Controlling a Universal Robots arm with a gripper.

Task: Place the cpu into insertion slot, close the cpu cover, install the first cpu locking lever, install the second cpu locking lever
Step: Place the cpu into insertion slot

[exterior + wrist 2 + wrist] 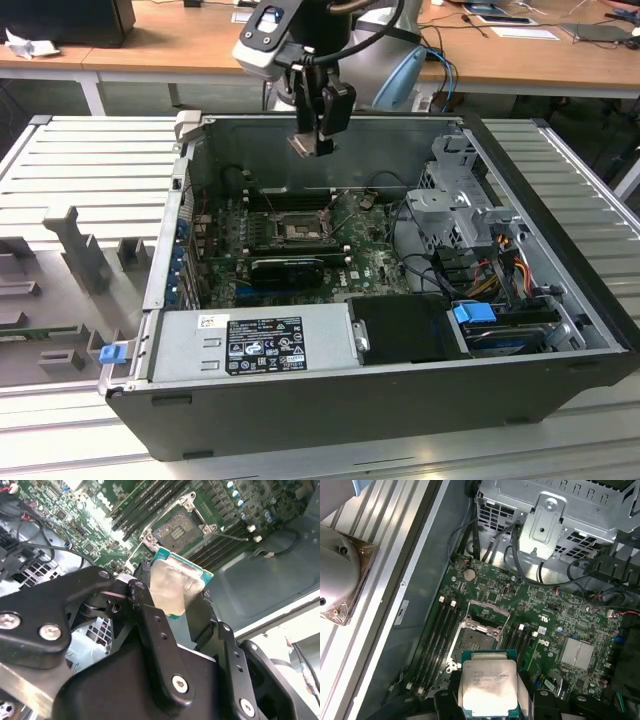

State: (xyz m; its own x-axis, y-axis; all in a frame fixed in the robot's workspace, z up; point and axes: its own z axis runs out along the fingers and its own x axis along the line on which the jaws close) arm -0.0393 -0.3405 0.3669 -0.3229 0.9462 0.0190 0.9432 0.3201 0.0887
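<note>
My gripper (pixel 312 140) hangs over the open computer case, shut on the cpu (pixel 302 146), a small square chip with a silver-grey top and green edge. Both wrist views show the cpu (pixel 175 587) (pixel 487 685) pinched at its sides between the black fingers (pixel 150 620). The insertion slot (pixel 298 232) (pixel 176 530) (pixel 476 641) lies bare on the green motherboard, well below the chip and apart from it. The cpu cover (pixel 487 611) stands swung open at one edge of the slot.
Memory slots (pixel 440 630) flank the socket on both sides. A black graphics card (pixel 288 268) sits just in front of it, with the power supply (pixel 255 345) along the near case wall. A metal drive cage (pixel 460 200) and loose cables (pixel 500 270) fill the exterior view's right.
</note>
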